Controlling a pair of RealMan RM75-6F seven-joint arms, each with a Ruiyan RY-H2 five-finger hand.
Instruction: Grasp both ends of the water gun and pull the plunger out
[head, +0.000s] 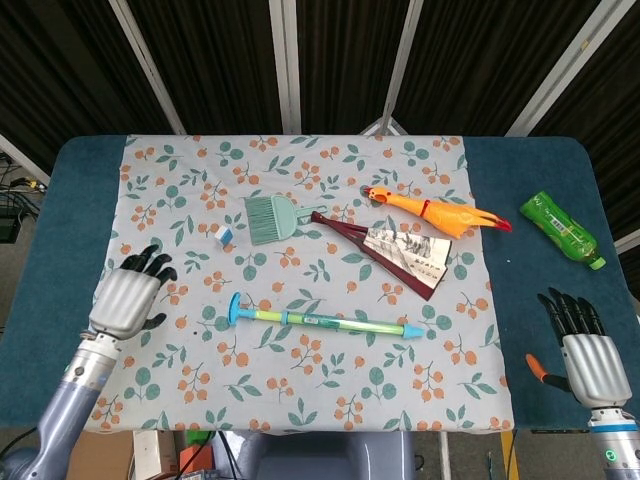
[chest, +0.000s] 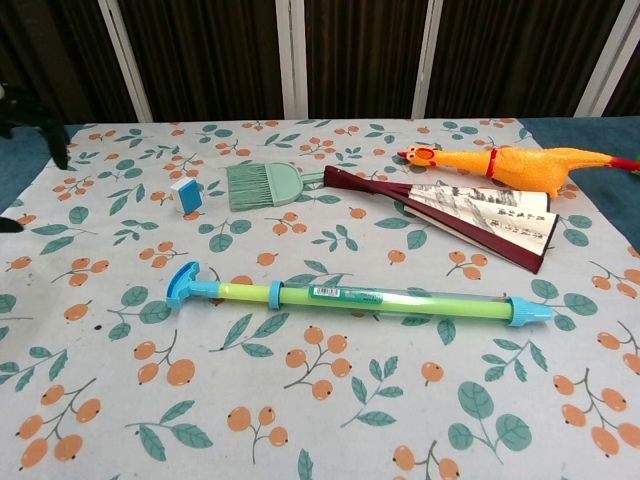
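One water gun (head: 322, 320), two robot hands

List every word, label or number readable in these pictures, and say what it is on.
Nothing can be read for certain.
Water gun: a small green label on the barrel, print too small to read.
Folding fan: dark brush writing on the paper, too blurred to read.
Green bottle: printed wrapper, too small to read.
Cardboard box under the table edge: Chinese characters, cut off and unclear.
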